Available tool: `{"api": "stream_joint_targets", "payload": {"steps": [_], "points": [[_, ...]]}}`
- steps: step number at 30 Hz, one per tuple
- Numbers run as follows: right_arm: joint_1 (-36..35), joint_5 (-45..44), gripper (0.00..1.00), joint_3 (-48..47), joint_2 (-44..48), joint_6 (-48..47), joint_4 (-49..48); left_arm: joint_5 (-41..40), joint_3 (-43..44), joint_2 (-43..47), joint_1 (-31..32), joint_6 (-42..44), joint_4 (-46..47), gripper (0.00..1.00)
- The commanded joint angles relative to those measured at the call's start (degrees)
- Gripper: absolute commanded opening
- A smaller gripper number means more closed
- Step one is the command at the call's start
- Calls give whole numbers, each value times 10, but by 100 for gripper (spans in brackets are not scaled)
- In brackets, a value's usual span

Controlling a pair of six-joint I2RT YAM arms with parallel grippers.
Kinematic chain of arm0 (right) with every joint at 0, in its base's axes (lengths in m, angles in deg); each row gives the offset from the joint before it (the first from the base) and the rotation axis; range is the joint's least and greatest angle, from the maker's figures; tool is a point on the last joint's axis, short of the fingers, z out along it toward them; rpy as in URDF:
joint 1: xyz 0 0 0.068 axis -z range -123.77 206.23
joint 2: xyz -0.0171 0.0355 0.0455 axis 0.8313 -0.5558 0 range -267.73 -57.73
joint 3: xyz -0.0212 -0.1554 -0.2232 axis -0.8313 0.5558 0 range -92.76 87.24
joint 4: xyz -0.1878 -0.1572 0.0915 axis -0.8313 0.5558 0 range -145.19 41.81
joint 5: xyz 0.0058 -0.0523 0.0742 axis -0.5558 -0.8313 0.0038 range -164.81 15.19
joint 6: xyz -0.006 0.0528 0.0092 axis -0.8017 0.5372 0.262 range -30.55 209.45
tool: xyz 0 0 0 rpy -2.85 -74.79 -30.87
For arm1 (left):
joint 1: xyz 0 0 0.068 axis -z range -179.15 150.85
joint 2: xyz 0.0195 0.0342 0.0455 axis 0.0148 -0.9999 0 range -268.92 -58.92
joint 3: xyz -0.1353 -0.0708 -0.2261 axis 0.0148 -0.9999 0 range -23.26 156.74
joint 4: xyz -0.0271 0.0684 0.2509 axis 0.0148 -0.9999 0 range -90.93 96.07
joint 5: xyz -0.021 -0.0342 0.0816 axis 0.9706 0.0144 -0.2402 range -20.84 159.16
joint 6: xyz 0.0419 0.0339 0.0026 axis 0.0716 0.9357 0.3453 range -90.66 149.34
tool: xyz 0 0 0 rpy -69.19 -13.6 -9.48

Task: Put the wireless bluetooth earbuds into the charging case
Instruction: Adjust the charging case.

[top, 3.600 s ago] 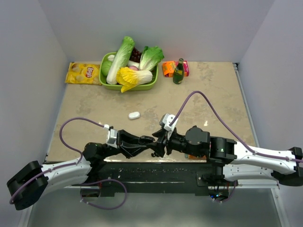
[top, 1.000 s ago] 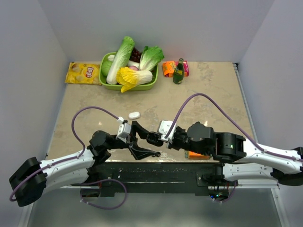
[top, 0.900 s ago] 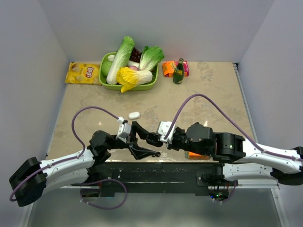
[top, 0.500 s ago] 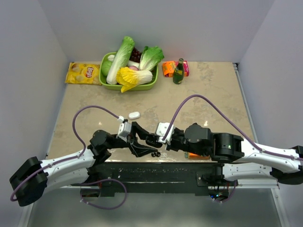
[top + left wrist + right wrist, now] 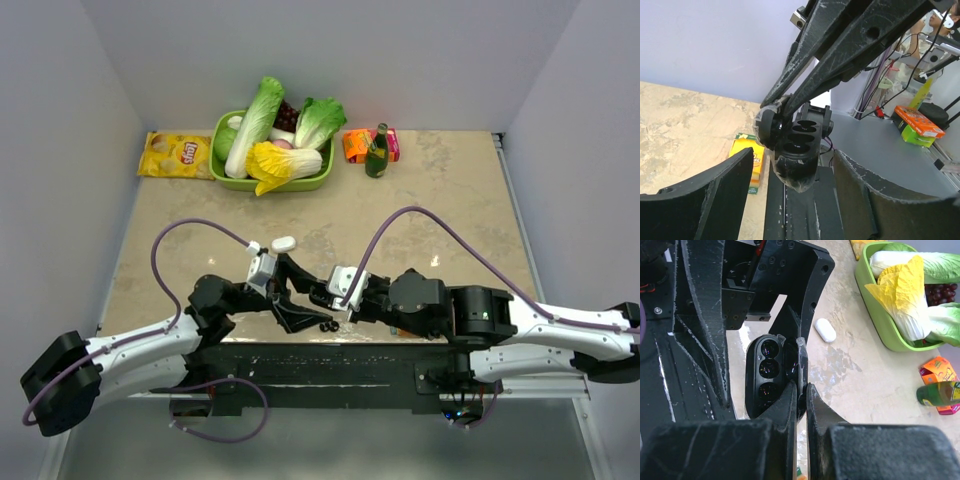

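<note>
Looks like a robotics lab: plain lilac walls [image 5: 350, 60] boxing in a test table [image 5: 450, 200], toy vegetables [image 5: 255, 125] far beyond both jaws, tangled cables [image 5: 874, 82] past the left jaws.

**What my cameras leave unsettled**

From above, my 2 arms cover most of the black charging case [image 5: 322, 293]. The black earbuds [image 5: 327, 325] at the table's near edge are specks too small to make out. In my right wrist view, the fingers [image 5: 787, 415] of my right gripper [image 5: 801, 390] hide the case's lower end, and the green basket [image 5: 865, 290] and bottle [image 5: 937, 392] run off the frame. My left gripper [image 5: 793, 152] is cut off by the top edge.
</note>
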Motion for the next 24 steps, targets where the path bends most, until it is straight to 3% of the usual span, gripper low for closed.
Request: {"api": "stream_joint_targets", "payload": {"steps": [1, 7, 18, 24], "points": [[-12, -41, 0, -1, -5, -15, -25, -7, 24, -9, -4, -19, 39, 67], [-17, -49, 0, 3, -7, -14, -25, -11, 21, -21, -10, -28, 59, 57], [-19, -47, 0, 6, -7, -11, -27, -19, 14, -18, -13, -29, 71, 29], [-20, -47, 0, 6, -7, -10, -26, -27, 9, -18, -14, -31, 72, 50]]}}
